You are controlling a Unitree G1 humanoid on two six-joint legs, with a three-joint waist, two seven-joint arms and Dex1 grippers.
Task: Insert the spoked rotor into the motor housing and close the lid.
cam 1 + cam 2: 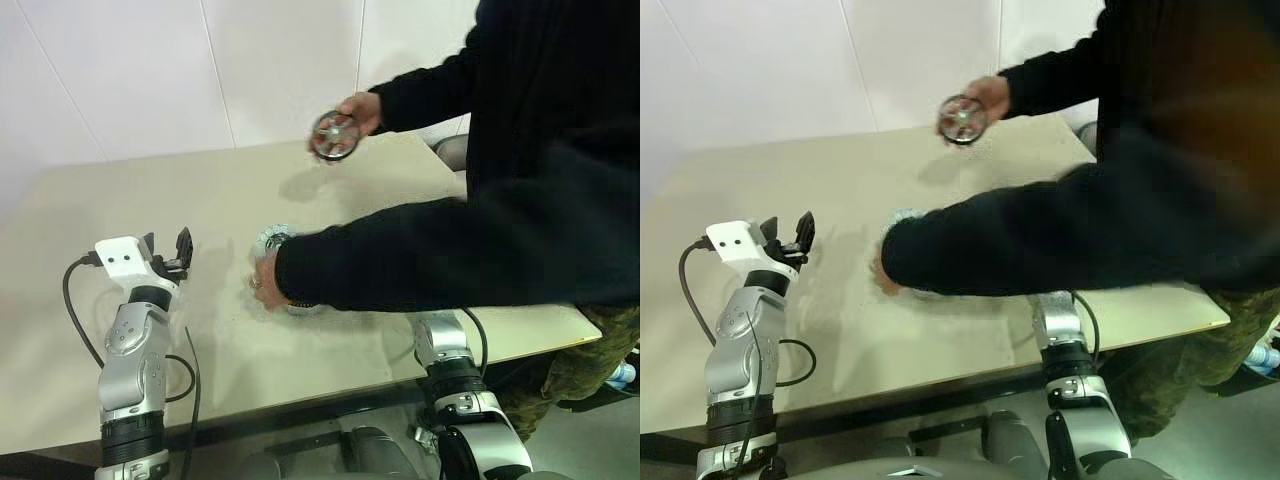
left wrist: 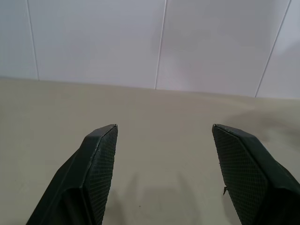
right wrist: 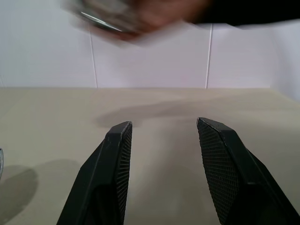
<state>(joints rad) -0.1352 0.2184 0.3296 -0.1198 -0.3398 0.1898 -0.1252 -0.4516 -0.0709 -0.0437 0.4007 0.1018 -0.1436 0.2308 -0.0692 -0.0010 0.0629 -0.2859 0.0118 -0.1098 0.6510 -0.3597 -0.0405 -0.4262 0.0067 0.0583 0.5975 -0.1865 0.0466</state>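
A person leans over the beige table (image 1: 150, 190). One hand holds the spoked rotor (image 1: 335, 136), a black-rimmed wheel with silver spokes, in the air above the table's far side; it is a blur in the right wrist view (image 3: 101, 18). The other hand (image 1: 265, 285) rests on the table middle, holding the motor housing, which the black sleeve mostly covers. The motor housing is only partly in view. My left gripper (image 1: 168, 246) stands open and empty over the table's left part, well left of that hand. My right gripper (image 3: 164, 122) is open and empty, its arm (image 1: 445, 350) passing under the sleeve.
The person's black sleeve (image 1: 420, 265) spans the table's middle and right, and their body blocks the right side. A black cable (image 1: 75, 310) loops beside my left arm. A white panelled wall (image 1: 200, 70) backs the table. The near table edge (image 1: 300, 395) runs in front of me.
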